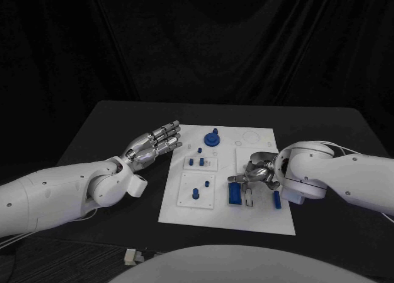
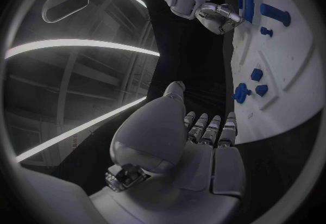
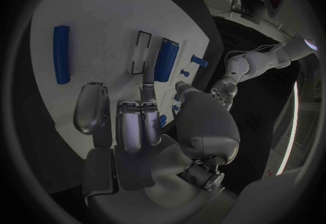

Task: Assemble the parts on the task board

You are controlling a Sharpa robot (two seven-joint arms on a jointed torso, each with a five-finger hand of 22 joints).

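The white task board (image 1: 260,221) lies in the middle of the table. On it are a round blue part (image 1: 212,139), small blue pegs (image 1: 195,192), a blue block (image 1: 236,194) and a long blue bar (image 1: 277,200). My right hand (image 1: 260,171) hovers over the board's right side just behind the block, fingers curled and holding nothing. In the right wrist view its fingertips (image 3: 148,92) reach toward a blue block (image 3: 166,60) and a white slot (image 3: 141,53). My left hand (image 1: 154,144) floats beside the board's left edge, flat and empty (image 2: 197,137).
The black table (image 1: 112,127) extends around the board on all sides. A small pale object (image 1: 133,256) lies by the near edge of the table at the left.
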